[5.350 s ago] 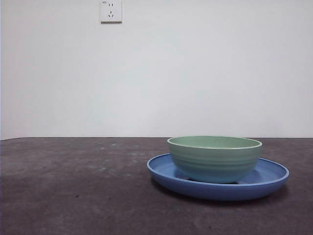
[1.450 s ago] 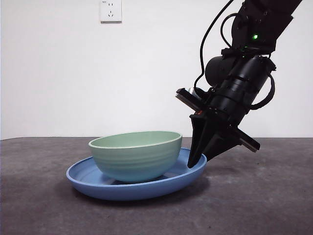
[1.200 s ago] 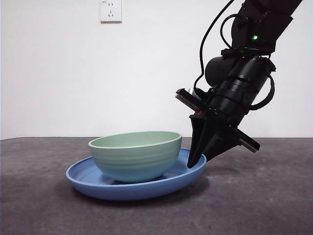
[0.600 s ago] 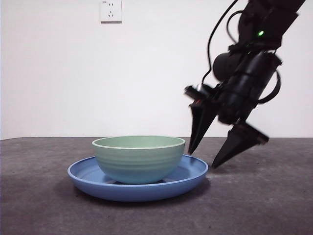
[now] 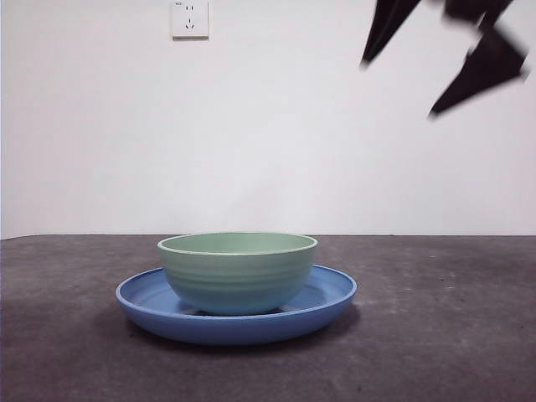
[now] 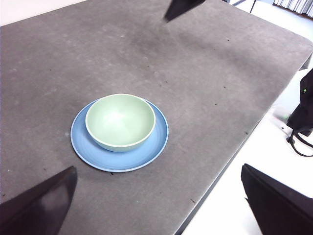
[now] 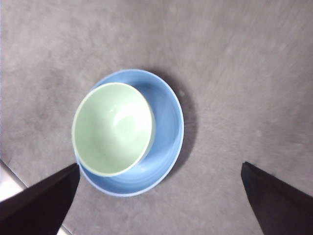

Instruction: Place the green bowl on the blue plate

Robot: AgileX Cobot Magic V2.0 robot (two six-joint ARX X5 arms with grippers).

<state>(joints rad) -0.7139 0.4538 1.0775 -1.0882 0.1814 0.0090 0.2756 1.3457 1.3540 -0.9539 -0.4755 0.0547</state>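
Right gripper [image 5: 444, 63] blurred, cut off overhead, jaws spread, empty.
We see the ridged green bowl [image 5: 238, 272] upright on the blue plate [image 5: 331, 295]; left gripper [image 6: 156, 205] spread wide.

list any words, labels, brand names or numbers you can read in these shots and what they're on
None can be read.
The green bowl and the blue plate carry no print or marks.
The wall socket shows only plug holes and a tiny mark too small to read.
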